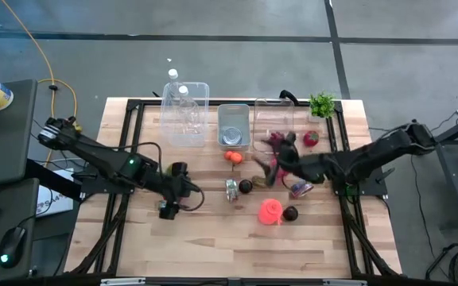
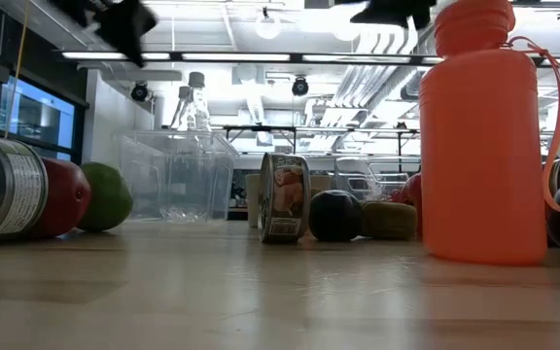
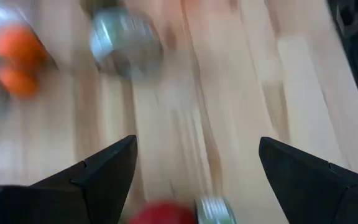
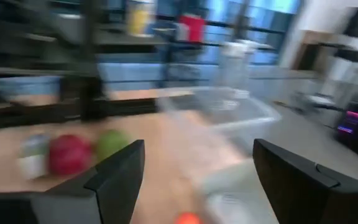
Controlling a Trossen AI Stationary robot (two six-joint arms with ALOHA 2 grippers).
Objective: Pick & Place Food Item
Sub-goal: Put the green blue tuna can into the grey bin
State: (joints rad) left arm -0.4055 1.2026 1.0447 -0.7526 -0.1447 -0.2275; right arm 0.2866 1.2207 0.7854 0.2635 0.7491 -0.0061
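The right gripper [image 1: 270, 163] has its two dark, flat-faced fingers [image 4: 114, 180] apart and nothing between them. It hovers over the wooden table [image 1: 213, 238], just at 6 o'clock of the right-hand clear plastic bin [image 1: 273, 117]. The right arm comes in from 3 o'clock, bent low and stretched toward the table centre. Near this gripper lie a purple-pink item [image 1: 301, 189], too small to name, a round dark fruit [image 1: 246, 187] and a red strawberry-like piece [image 1: 311, 138].

The left gripper [image 1: 168, 208] is also open and empty, its wedge-shaped fingers [image 3: 104, 174] wide over bare planks. Its arm reaches from 9 o'clock, pointing toward 5 o'clock.

Between the two grippers lies a small metal can [image 1: 231, 188] on its side. At 5 o'clock of it stands a smooth orange-pink bottle [image 1: 270, 210], with another dark fruit [image 1: 290, 213] beside it. Two small round orange fruits lie at 12 o'clock of the can.
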